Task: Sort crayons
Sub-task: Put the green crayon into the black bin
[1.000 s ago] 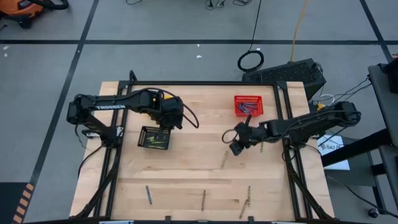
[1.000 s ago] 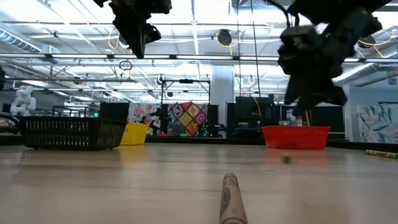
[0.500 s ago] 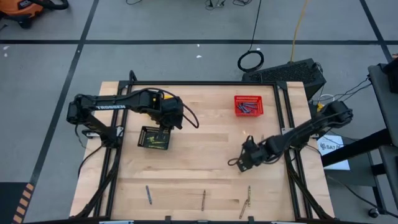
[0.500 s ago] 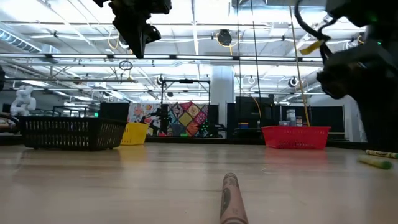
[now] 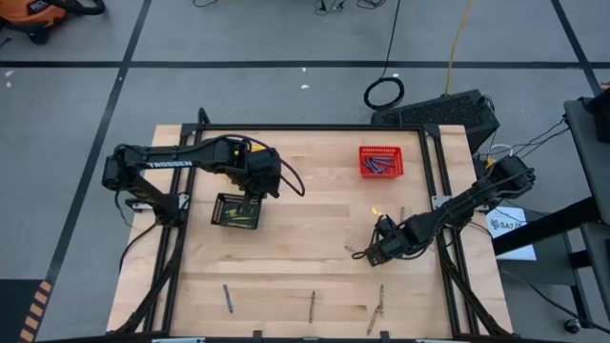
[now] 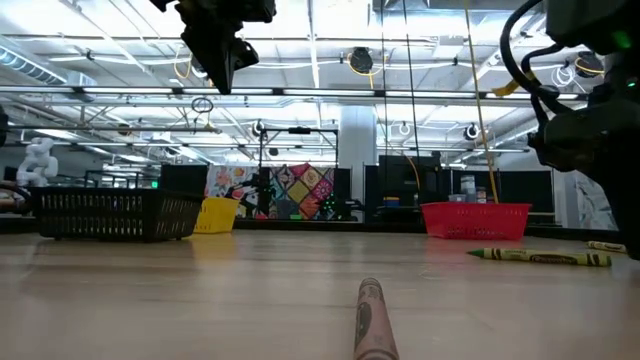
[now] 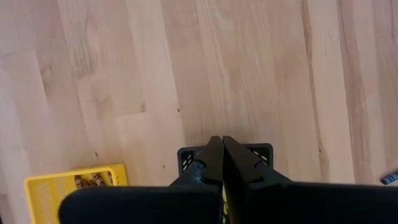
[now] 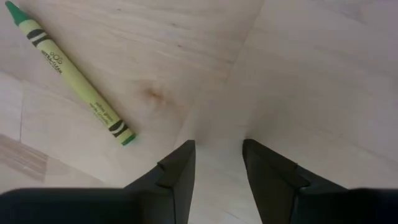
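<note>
I am holding my left gripper [image 7: 222,163] above the black mesh basket [image 5: 236,211] on the left half of the wooden surface [image 5: 305,181], its two fingers pressed together with nothing between them. In the left wrist view a yellow mesh basket [image 7: 76,185] with brown crayons inside is showing just beside the black one. Yellow-green crayons are lying in the black basket as seen from above.

Along the near edge of the surface, loose crayons are lying about: a blue-grey crayon [image 5: 228,297] toward the left, a brown crayon [image 5: 312,306] near the middle, and two more tan ones [image 5: 378,307] to the right of it. In the low view one brown crayon [image 6: 369,318] is pointing straight at the camera.

At the far right, the red mesh basket [image 5: 380,161] is holding several blue-grey crayons.

I am lowering my right gripper [image 5: 372,254] close to the surface in front of that basket, its fingers spread apart and gripping nothing. In the right wrist view bare wood is showing between my fingertips, and a yellow-green crayon [image 8: 69,74] is lying off to one side, apart from them. The same crayon [image 6: 538,257] is resting flat on the surface in the low view.
</note>
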`<act>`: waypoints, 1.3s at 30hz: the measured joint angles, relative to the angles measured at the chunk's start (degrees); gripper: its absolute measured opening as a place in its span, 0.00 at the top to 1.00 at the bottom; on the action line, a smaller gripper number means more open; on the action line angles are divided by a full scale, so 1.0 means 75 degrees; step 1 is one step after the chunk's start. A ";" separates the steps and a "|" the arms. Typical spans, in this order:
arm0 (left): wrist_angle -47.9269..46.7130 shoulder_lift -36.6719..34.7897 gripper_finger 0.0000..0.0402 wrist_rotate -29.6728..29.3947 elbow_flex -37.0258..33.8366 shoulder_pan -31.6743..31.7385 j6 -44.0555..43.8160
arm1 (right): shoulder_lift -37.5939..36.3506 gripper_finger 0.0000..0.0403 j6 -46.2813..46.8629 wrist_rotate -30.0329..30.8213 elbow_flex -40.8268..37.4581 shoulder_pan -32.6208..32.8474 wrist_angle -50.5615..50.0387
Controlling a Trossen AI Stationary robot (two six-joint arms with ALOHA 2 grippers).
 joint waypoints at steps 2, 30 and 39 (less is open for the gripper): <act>0.0001 0.0000 1.00 0.0000 0.0000 0.0000 -0.0003 | -0.0062 0.67 0.0000 -0.0003 -0.0010 0.0000 0.0115; 0.0007 0.0000 1.00 0.0000 0.0000 0.0000 0.0000 | -0.0427 0.67 -0.2187 0.1554 0.0346 -0.0203 0.2017; 0.0007 0.0000 1.00 0.0000 0.0000 0.0000 0.0000 | -0.0438 0.67 -0.3201 0.1795 0.2142 -0.0421 -0.0210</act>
